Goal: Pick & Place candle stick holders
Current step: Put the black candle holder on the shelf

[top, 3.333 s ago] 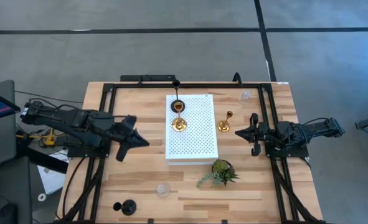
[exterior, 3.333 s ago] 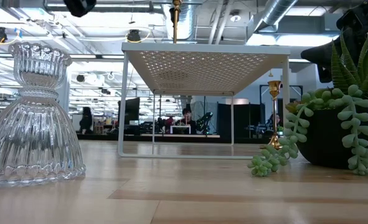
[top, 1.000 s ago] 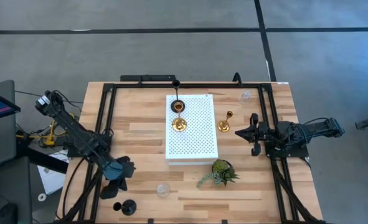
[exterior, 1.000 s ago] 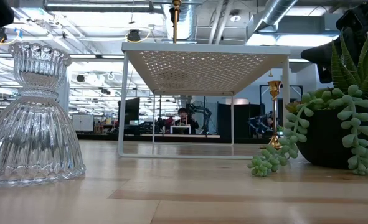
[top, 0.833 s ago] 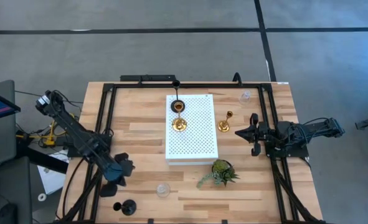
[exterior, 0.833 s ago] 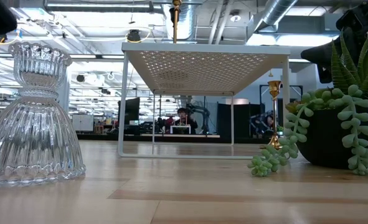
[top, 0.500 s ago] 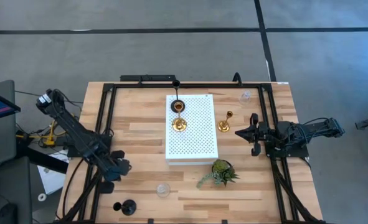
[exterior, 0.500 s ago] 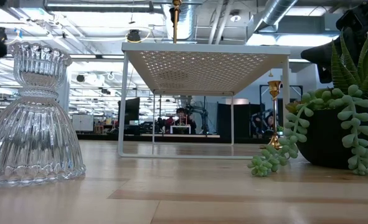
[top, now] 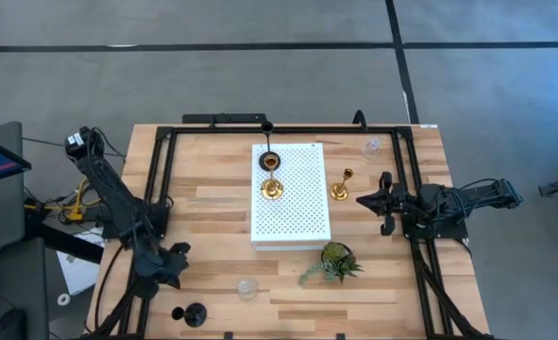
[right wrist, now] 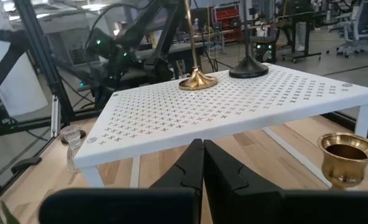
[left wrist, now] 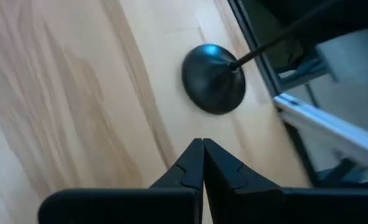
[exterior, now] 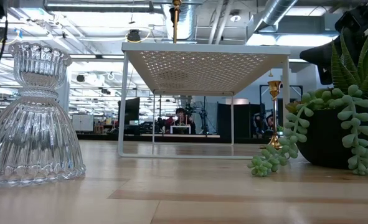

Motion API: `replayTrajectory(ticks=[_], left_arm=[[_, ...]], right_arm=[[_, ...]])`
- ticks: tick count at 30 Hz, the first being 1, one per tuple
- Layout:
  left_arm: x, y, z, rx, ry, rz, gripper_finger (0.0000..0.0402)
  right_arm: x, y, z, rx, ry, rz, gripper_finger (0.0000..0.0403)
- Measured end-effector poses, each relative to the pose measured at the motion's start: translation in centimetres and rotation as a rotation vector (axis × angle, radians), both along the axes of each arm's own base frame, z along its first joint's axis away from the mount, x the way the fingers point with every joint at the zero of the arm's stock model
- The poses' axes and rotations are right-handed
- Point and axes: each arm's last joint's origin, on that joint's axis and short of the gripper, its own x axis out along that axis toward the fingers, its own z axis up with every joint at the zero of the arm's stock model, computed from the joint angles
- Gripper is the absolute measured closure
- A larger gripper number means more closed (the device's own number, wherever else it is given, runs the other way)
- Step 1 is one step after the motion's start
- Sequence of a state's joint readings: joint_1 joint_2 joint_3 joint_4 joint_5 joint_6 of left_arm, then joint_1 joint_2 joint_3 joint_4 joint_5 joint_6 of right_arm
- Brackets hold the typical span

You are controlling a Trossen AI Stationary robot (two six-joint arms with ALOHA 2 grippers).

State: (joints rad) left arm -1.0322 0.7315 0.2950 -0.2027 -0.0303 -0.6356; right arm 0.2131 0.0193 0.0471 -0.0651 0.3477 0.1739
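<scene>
Left gripper (top: 170,267) fingers pressed together, empty, poised above black candle stick holder (top: 193,314) just ahead, likely lining up pick; right gripper (top: 384,202) closed, empty, waiting beside white board (top: 302,212)

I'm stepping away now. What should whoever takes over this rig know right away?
Left gripper: shut, empty, hovering near the table's front-left corner above the black holder.
Right gripper: shut, empty, waiting right of the white board.
On the board: one gold holder and one black holder.
Off the board: gold holder beside it, clear holder at the front, clear holder at back right.
Left: presumably these four.
</scene>
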Motion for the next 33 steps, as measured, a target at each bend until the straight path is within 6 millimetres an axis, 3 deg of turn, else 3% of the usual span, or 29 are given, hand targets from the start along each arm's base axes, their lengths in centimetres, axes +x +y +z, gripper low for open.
replayTrajectory(ticks=[9, 16, 22, 33], left_arm=[[-1.2, 0.0, -3.1, -0.001, -0.324, -0.011, 0.0399], [-1.8, 0.2, -3.8, -0.059, -0.514, -0.054, 0.0398], [-1.8, 0.2, -3.8, -0.055, -0.512, -0.057, 0.0397], [-1.7, 0.3, -4.0, -0.17, -0.353, 0.031, 0.0395]], right_arm=[[0.0, 0.0, 0.0, 0.003, -0.002, -0.016, 0.0402], [0.0, -0.1, 0.0, 0.003, -0.002, -0.02, 0.0402], [0.0, -0.1, 0.0, 0.003, -0.002, -0.02, 0.0402], [0.0, -0.1, 0.0, 0.003, -0.002, -0.02, 0.0402]])
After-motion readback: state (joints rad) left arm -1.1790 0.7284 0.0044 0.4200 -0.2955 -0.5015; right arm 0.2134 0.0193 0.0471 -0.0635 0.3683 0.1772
